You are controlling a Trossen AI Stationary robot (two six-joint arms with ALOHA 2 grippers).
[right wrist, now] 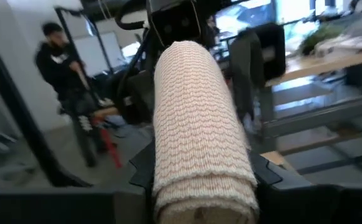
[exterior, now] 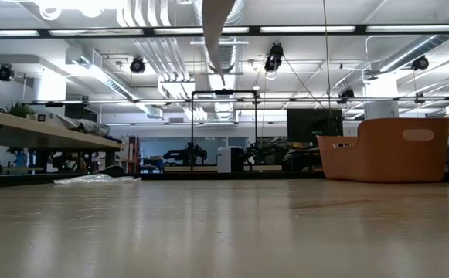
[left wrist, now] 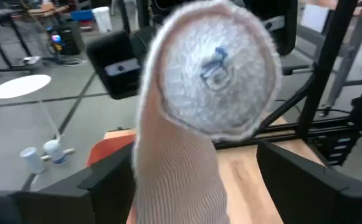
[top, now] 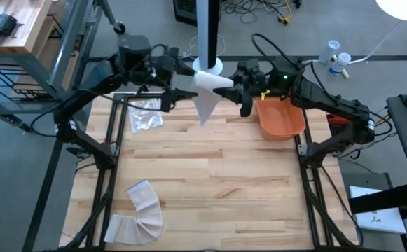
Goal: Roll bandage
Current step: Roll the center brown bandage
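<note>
Holding the bandage roll (top: 210, 81) aloft at the table's far edge, right gripper (top: 239, 94) clamped on it, left gripper (top: 181, 80) standing apart beside it; letting the tail (top: 207, 108) hang loose, probably regripping squarely before winding.

Cream ribbed bandage (top: 207, 85), tightly rolled, held aloft above the table's far edge, loose tail hanging down.

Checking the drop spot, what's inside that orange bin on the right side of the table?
Nothing shows inside the orange bin from above; its visible floor looks bare. The right claw and arm cover its far rim, so that corner stays unseen.
</note>
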